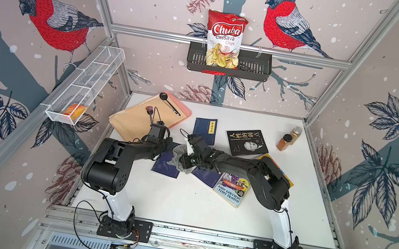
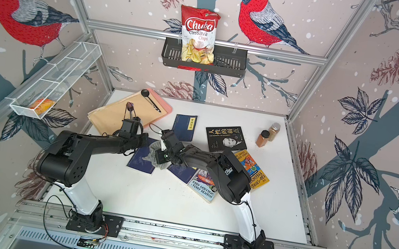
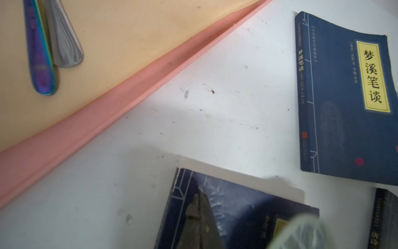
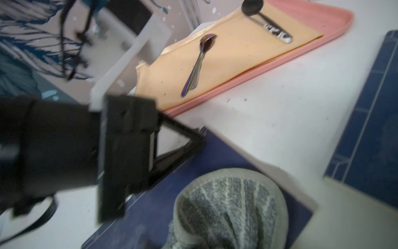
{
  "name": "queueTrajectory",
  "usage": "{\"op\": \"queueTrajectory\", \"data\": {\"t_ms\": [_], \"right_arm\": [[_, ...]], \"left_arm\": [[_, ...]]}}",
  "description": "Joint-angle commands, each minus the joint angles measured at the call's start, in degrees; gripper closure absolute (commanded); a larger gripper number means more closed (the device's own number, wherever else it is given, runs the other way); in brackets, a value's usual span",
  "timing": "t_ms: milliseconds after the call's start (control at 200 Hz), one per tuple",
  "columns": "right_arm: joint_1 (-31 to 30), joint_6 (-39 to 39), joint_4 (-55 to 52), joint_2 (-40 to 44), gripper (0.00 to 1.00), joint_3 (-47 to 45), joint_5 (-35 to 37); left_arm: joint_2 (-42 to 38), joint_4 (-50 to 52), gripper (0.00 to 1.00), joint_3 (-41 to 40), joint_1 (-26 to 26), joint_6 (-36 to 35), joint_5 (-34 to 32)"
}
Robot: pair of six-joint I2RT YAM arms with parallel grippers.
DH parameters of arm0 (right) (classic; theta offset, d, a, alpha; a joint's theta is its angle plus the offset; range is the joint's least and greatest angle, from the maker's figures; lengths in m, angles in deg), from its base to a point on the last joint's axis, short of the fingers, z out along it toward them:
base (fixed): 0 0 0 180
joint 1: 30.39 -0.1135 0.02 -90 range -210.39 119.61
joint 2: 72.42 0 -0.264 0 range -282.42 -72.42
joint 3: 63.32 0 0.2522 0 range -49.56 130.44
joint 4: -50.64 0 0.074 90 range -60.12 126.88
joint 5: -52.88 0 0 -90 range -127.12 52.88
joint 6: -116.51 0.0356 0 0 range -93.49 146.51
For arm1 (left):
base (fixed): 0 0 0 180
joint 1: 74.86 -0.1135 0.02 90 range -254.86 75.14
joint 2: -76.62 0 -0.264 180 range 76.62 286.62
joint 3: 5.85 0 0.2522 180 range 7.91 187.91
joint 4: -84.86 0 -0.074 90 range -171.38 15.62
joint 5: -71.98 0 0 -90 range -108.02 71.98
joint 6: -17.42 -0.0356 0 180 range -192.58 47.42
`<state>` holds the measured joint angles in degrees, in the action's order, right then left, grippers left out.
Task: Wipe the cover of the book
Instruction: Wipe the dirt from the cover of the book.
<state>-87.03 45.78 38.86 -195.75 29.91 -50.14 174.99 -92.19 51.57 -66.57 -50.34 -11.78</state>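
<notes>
**Left pins, right wipes**

Left gripper (image 4: 199, 139), jaws pressed together, bears down on the dark blue book (image 1: 165, 167) mid-table (image 1: 178, 204), probably to stop it sliding. Right gripper (image 1: 183, 161) pinches the grey cloth (image 4: 230, 207) bunched on its cover.

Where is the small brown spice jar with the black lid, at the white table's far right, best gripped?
Around the round body of the small brown spice jar, just below its black lid, jaws level. It stands upright, and a paler brown jar stands close behind it, so come from its open front side.
</notes>
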Motion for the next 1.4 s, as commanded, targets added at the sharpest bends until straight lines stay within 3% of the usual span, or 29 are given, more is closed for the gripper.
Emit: {"op": "queueTrajectory", "data": {"t_ms": [0, 185, 490, 695, 881, 991, 1236, 1396], "right_arm": [[-1.32, 0.94, -1.53, 2.38, 0.98, -4.88, 1.54], [0.18, 2.19, -0.98, 0.44, 0.99, -4.07, 1.85], [6.70, 2.09, -4.60, -7.56, 1.00, 10.78, 0.68], [9.07, 0.14, -7.36, -10.65, 0.99, 15.72, -0.29], [9.87, -1.64, -6.97, -9.94, 1.00, 14.46, -0.52], [9.93, -2.96, -6.71, -8.17, 0.99, 12.37, 0.51], [5.01, -7.25, -6.03, 3.97, 0.99, 1.24, 10.51], [1.97, -4.36, -2.43, 9.79, 0.99, -5.80, 10.40]], "left_arm": [[0.86, 7.82, 1.00, -0.95, -0.21, -0.08, 0.70], [0.89, 8.10, 1.00, -0.96, -0.21, -0.09, 0.70], [-1.29, 8.58, 0.96, -2.81, 0.25, 0.45, -1.43], [-2.62, 10.96, 0.85, -3.18, 2.49, 0.96, -5.23], [-3.13, 12.56, 0.83, -2.90, 3.27, 1.46, -6.55], [-2.43, 13.53, 0.89, -2.73, 4.00, 1.75, -7.56], [-2.54, 15.14, 0.90, -2.18, 4.01, 2.31, -9.14], [-1.92, 16.33, 0.92, -0.48, 4.09, 2.15, -9.25]]}}
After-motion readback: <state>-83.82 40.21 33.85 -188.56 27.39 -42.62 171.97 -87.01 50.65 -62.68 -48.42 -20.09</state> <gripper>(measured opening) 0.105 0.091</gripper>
